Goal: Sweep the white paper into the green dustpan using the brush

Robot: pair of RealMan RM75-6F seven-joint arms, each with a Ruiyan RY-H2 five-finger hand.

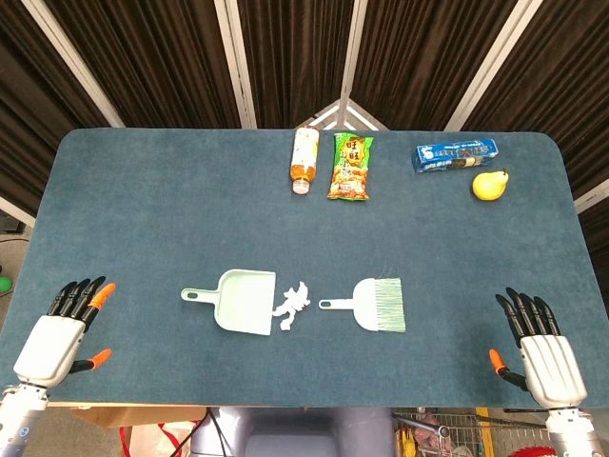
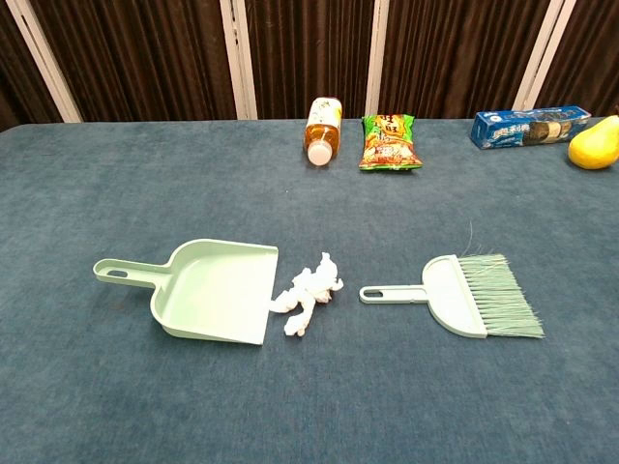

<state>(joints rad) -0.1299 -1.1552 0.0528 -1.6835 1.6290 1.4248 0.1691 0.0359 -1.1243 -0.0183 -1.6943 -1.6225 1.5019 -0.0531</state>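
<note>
— Where is the white paper (image 2: pixel 307 294)?
— Crumpled, right at the open edge of the green dustpan (image 2: pixel 211 288), which lies flat, handle pointing left.
— And the brush (image 2: pixel 466 296)?
— Flat, just right, bristles pointing right.

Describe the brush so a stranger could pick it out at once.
On the blue table, look near the front edge, right of the green dustpan and the crumpled white paper. The brush lies flat, handle toward the paper; it alone has a fan of pale bristles.
</note>
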